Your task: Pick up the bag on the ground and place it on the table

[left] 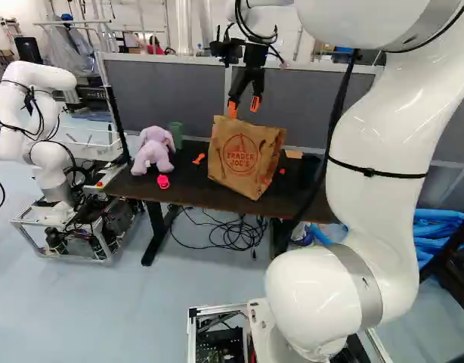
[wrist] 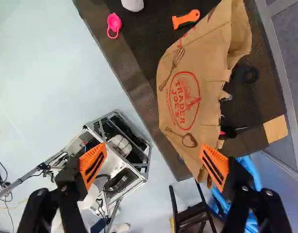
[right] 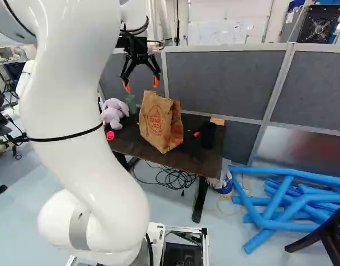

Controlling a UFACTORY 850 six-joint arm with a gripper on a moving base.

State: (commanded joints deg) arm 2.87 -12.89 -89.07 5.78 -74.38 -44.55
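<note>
The brown paper bag (left: 245,157) stands on the dark table (left: 190,189), leaning a little, near the table's front edge. My gripper (left: 244,106) hangs above the bag's top in the left base view, apart from it. The right base view shows the same gripper (right: 141,86) over the bag (right: 159,122). In the wrist view the gripper (wrist: 153,166) has its fingers wide open with nothing between them; the bag (wrist: 192,92) lies ahead, toward one finger's side.
Also on the table are a purple plush toy (left: 153,150), a green cup (left: 176,134), a pink item (left: 163,181), an orange-handled tool (wrist: 186,19) and a wooden block (right: 217,121). Another robot (left: 47,151) stands left. Blue tubes (right: 286,205) lie right; a grey partition rises behind.
</note>
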